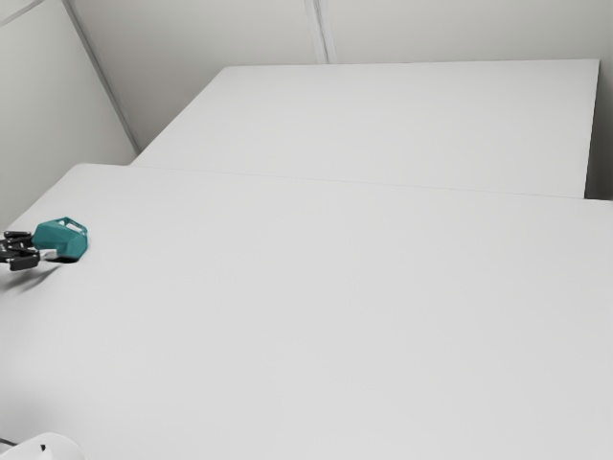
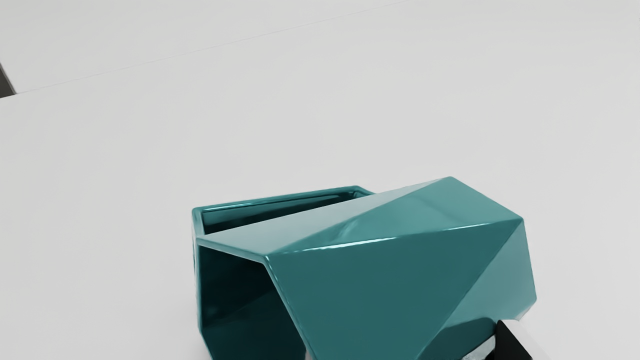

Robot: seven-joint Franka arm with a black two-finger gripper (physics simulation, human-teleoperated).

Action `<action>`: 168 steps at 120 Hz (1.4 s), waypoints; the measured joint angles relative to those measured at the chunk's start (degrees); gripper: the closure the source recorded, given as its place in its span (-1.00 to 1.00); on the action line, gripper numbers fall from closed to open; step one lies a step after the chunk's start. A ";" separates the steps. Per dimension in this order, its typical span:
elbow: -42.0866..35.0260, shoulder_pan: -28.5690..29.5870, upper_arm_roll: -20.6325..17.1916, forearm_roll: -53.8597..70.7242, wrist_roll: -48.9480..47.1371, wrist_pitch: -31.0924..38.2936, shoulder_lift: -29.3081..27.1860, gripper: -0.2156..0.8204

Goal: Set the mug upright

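The teal faceted mug point(image 1: 59, 238) lies on its side on the white table near the exterior view's left edge. My black gripper point(image 1: 35, 249) is low over the table right beside it, fingers apart. In the wrist view the mug point(image 2: 380, 280) shows its dark open mouth at one end and a loop like a handle on its side farther from the gripper. The gripper point(image 2: 407, 352) is at the mug's near side, with one dark fingertip by the closed end. Most of the other finger is hidden, and no grip from two sides can be seen.
The white table point(image 1: 316, 316) extends from the mug toward the exterior view's right. Another white surface point(image 1: 383, 125) adjoins its far edge, with pale walls behind. A white rounded part point(image 1: 46, 448) stands at the exterior view's lower left corner.
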 joint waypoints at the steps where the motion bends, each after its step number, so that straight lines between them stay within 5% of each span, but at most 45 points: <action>1: 0.00 0.00 -0.06 0.04 0.00 0.00 0.01 0.02; 52: 0.23 -1.04 -1.81 0.82 0.45 0.10 0.31 0.23; 104: 1.58 -1.24 -4.07 1.52 0.95 -0.74 -0.05 0.80; 138: 2.73 -2.39 -6.21 3.83 1.03 -0.77 -1.65 0.90; 168: 0.26 -6.28 -8.29 8.83 0.13 0.29 -8.83 0.92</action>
